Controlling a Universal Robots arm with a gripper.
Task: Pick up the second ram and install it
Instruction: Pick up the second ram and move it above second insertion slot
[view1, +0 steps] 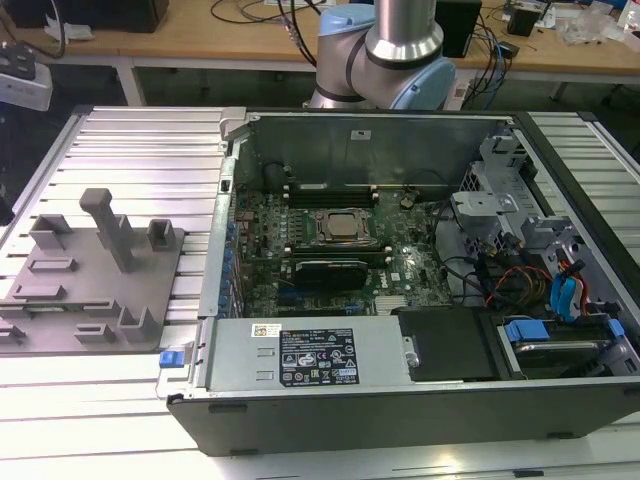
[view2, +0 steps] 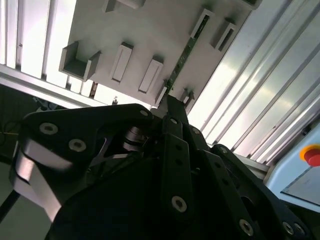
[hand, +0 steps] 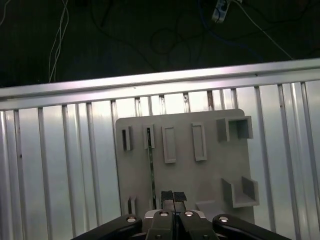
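Note:
The second ram (hand: 150, 165) stands on its thin edge in a slot of the grey fixture plate (hand: 210, 175). In the second wrist view the ram (view2: 188, 47) shows as a narrow green strip running across the plate (view2: 150, 30). My gripper (hand: 173, 196) hovers above the plate's near end, a little to one side of the stick and apart from it. Its two dark fingertips (hand: 166, 196) sit together with nothing between them. In the exterior view the same fixture plate (view1: 70, 300) lies at the exterior view's left of the open computer case (view1: 400, 400).
Inside the case are the motherboard with its CPU socket (view1: 338, 227), black memory slots (view1: 340, 187) behind it, a power supply (view1: 310, 355) and cables (view1: 500, 280). Ribbed aluminium table (hand: 55, 165) surrounds the plate, which carries raised blocks and a tall post (view1: 110, 230). The arm's base (view1: 385, 60) stands behind the case.

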